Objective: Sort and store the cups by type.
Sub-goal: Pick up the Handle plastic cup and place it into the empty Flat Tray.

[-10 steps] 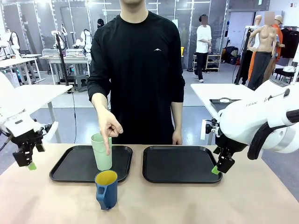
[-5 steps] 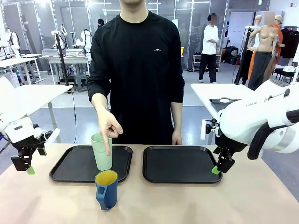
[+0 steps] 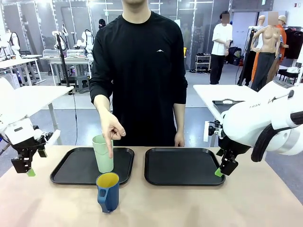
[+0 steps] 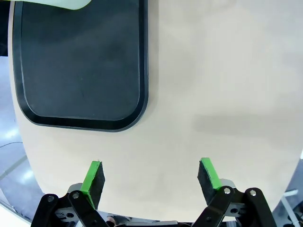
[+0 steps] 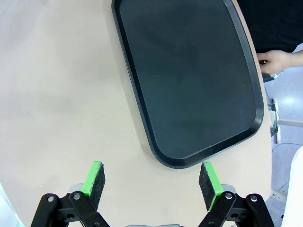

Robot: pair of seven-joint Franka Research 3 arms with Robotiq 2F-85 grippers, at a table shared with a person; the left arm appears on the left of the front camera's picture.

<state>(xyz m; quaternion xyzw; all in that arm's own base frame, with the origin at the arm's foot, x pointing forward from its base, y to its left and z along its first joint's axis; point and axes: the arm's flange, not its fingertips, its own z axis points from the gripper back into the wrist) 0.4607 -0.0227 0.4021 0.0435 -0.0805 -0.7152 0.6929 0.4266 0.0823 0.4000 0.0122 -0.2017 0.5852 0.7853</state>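
Both claws gape empty; left claw (image 4: 151, 174) should grip the tumbler (image 3: 103, 155) at its right squarely, sparing the mug (image 3: 108, 193).

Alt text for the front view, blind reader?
A person's hand points down at a mint-green tumbler standing on the left tray; a blue mug sits on the table in front of it. The left gripper and right gripper hover open.

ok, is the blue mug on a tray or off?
Off: the blue mug stands upright on the table, in front of the left tray.
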